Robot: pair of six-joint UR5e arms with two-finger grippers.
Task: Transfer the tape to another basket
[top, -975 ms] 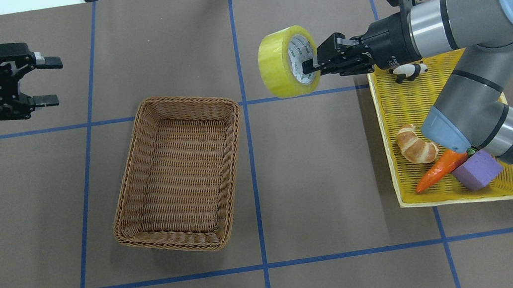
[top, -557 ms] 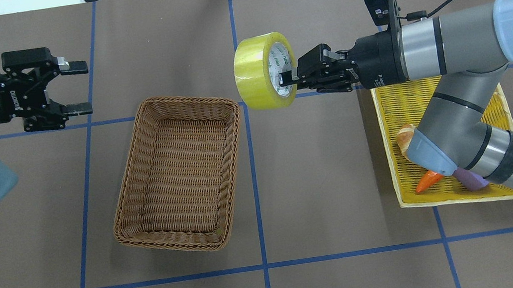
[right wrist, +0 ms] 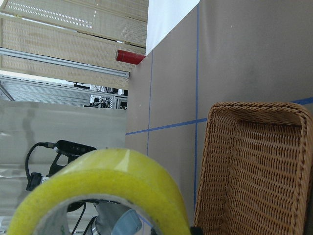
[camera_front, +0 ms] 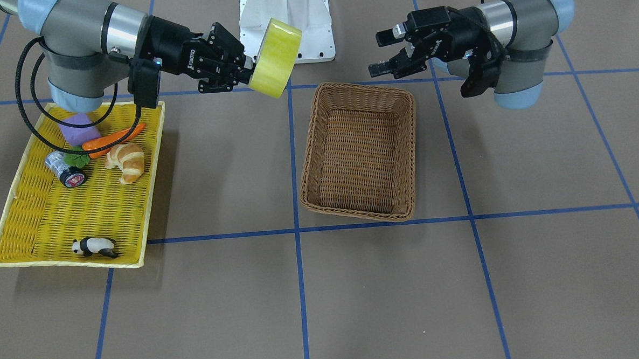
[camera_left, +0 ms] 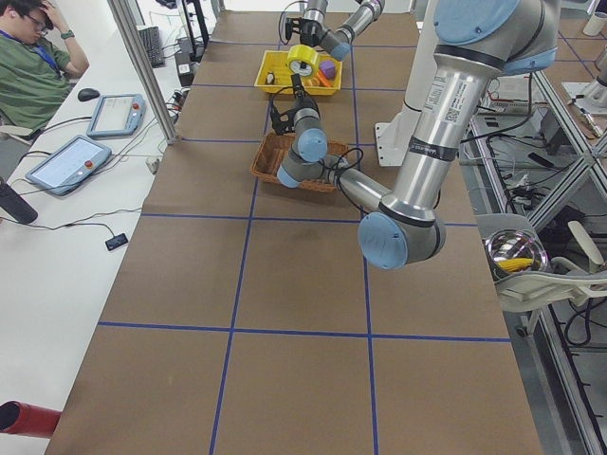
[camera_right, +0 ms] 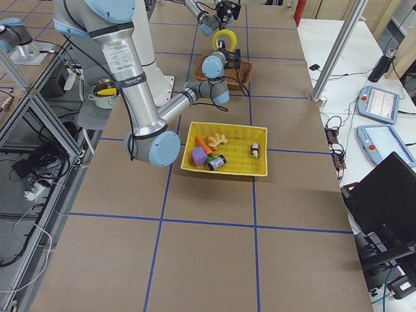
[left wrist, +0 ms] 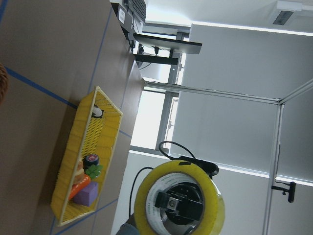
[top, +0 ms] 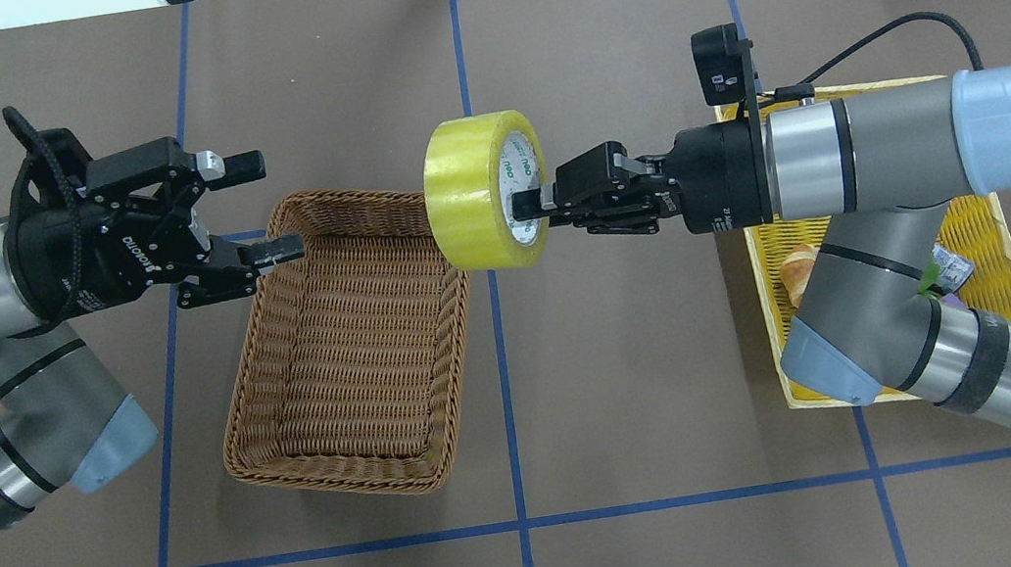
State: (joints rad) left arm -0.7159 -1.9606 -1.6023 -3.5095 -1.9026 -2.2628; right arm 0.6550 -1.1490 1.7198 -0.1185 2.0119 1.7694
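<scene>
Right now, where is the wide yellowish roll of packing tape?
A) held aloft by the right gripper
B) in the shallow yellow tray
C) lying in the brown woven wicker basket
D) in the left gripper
A: the right gripper clamps the tape roll by its core, aloft near the wicker basket; the left gripper is open, empty.

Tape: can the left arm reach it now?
Probably yes. The left pincer is open and faces the tape across the basket, nothing between; the right pincer grips its far side.
</scene>
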